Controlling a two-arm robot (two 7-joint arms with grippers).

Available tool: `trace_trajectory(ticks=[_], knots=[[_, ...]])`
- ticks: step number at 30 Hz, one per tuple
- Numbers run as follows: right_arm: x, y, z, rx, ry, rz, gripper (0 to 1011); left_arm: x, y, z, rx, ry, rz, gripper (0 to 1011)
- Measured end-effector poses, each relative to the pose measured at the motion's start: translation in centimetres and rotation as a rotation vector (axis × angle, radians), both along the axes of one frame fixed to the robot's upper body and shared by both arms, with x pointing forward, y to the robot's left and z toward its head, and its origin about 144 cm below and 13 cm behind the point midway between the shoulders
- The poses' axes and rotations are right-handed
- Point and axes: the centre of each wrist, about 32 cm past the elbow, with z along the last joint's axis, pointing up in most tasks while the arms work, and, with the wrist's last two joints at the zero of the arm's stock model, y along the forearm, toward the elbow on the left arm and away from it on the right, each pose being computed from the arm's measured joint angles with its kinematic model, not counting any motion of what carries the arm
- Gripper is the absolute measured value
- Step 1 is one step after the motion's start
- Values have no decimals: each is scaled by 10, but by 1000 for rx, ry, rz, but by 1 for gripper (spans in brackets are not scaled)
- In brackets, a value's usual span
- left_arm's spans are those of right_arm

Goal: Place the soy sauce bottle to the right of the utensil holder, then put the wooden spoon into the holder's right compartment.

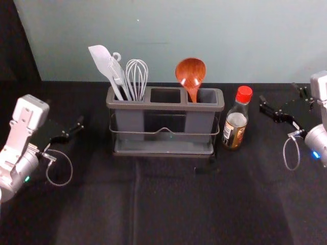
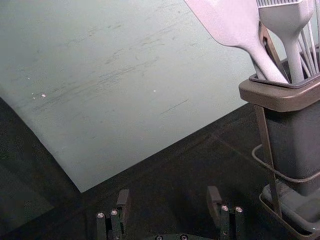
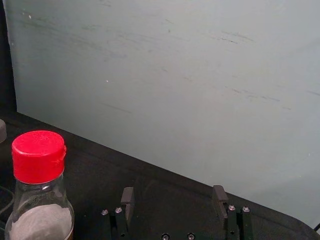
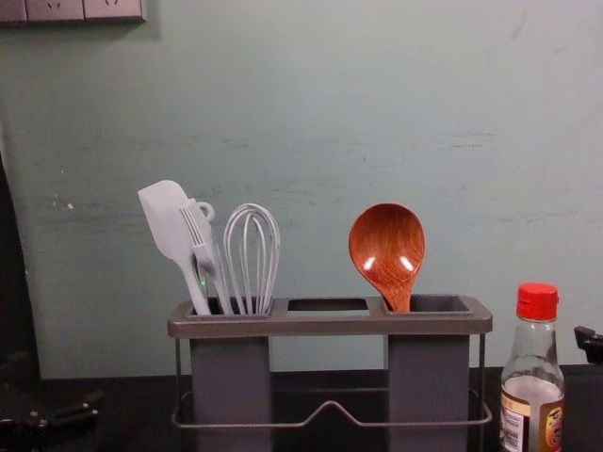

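At the head view's left, the left gripper (image 2: 169, 192) has its two fingers spread with nothing between them, well apart from the holder. Next come the pale spatula (image 4: 168, 221), fork-ended utensil (image 4: 201, 247) and wire whisk (image 4: 252, 254), upright in the left compartment of the dark grey, three-part utensil holder (image 4: 330, 324). The reddish-brown wooden spoon (image 4: 387, 247) stands in the right compartment, bowl up, handle down inside (it leans on that compartment's left side, harmlessly, I'd say). Just beside the holder's right end, the clear glass soy sauce bottle with a red cap (image 1: 237, 122) stands upright, its long axis vertical. Farther right is the right gripper (image 3: 173, 192), fingers parted and empty; the bottle lies to its left, outside its grasp, and this is the nearer arm. Both placements look done, so any next move is probably a retreat, the right arm drawing away rightward lest it tip the bottle.
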Motion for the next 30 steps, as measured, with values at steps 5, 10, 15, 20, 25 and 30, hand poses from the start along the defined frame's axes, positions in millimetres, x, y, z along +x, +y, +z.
trace_trajectory(ticks=[5, 10, 15, 20, 25, 30], knots=[[0, 0, 0, 0, 0, 0, 1002, 0, 0, 0, 0, 0, 0, 1000], [0, 0, 0, 0, 0, 0, 1002, 0, 0, 0, 0, 0, 0, 1000], [0, 0, 0, 1, 0, 0, 1002, 0, 0, 0, 0, 0, 0, 1000], [0, 0, 0, 1, 0, 0, 1002, 0, 0, 0, 0, 0, 0, 1000], [0, 0, 0, 1, 0, 0, 1002, 0, 0, 0, 0, 0, 0, 1000], [0, 0, 0, 1, 0, 0, 1002, 0, 0, 0, 0, 0, 0, 1000]])
